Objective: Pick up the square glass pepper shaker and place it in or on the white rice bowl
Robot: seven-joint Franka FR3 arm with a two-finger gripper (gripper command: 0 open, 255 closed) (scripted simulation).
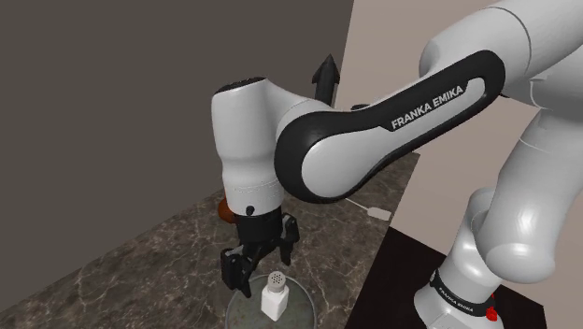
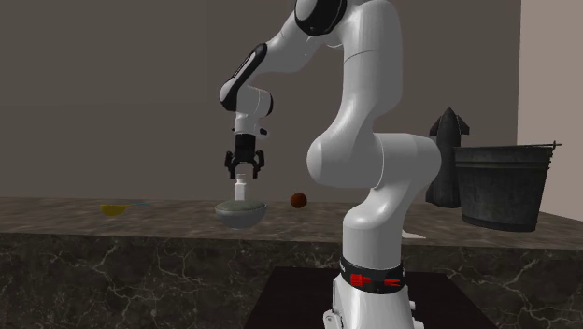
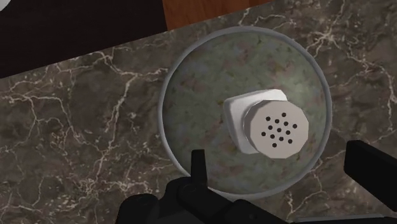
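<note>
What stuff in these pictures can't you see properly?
Shoulder view: the bowl is cut off by the bottom edge.
Shoulder view: the brown ball is mostly hidden behind the arm.
Second exterior view: the yellow thing on the counter is too small to name.
Wrist view: the shaker is seen from above, so its cap hides most of its body.

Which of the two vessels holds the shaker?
The shallow grey bowl: the white shaker stands upright inside it. The dark bucket stands well apart.
</note>
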